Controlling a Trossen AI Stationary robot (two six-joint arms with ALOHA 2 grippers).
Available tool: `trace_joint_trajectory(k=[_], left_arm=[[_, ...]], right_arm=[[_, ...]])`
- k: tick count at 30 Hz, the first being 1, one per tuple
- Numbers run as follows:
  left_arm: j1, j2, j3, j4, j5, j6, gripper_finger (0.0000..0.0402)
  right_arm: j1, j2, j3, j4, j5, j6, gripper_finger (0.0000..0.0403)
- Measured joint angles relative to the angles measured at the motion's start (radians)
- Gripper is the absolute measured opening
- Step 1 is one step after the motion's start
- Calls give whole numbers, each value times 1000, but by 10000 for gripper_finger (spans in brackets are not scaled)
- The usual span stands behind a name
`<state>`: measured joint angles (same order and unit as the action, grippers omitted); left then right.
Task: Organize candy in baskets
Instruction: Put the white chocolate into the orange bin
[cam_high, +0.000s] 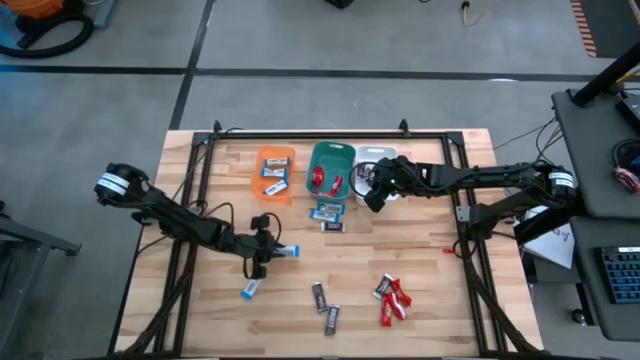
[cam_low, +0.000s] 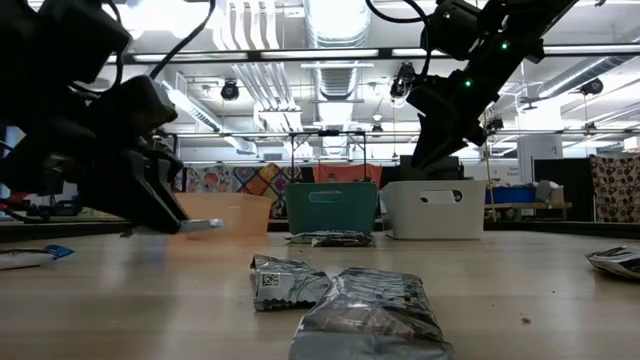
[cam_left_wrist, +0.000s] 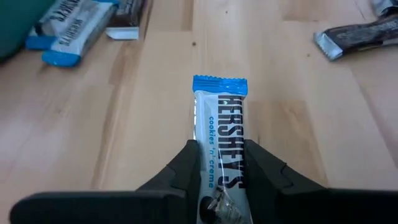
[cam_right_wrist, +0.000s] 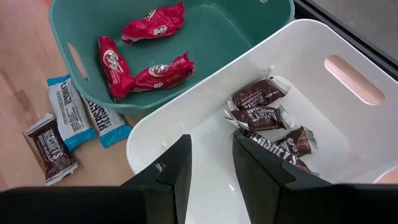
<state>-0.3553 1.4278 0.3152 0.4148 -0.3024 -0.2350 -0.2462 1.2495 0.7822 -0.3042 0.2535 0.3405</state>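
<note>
**A:** So where's the left gripper (cam_high: 268, 250)?

**B:** Around 8 o'clock from table centre, fingers clamped on a blue-and-white bar (cam_left_wrist: 221, 134), wrapper sticking out past the tips.

**A:** And the right gripper (cam_right_wrist: 210, 163)?

**B:** Over the white basket (cam_right_wrist: 186, 134) at 1 o'clock, fingers a bit apart, holding nothing. Dark bars (cam_right_wrist: 261, 115) sit inside. Red bars (cam_right_wrist: 134, 62) are in the teal basket (cam_right_wrist: 273, 18) beside it, orange basket (cam_high: 276, 174) further towards 11.
</note>
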Motion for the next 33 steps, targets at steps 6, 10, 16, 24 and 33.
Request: trace_joint_trajectory(k=[6, 10, 16, 24, 33], left_arm=[[3, -91, 0, -31, -34, 19, 65], [14, -169, 0, -98, -122, 15, 65], [84, -279, 0, -127, -341, -83, 67], [269, -353, 1, -121, -541, -277, 71], [479, -306, 88, -179, -435, -306, 73]], right_arm=[[0, 0, 0, 0, 0, 0, 109], [0, 0, 0, 0, 0, 0, 109], [0, 0, 0, 0, -1, 7, 109], [0, 0, 0, 4, -1, 12, 109], [0, 0, 0, 4, -1, 35, 109]])
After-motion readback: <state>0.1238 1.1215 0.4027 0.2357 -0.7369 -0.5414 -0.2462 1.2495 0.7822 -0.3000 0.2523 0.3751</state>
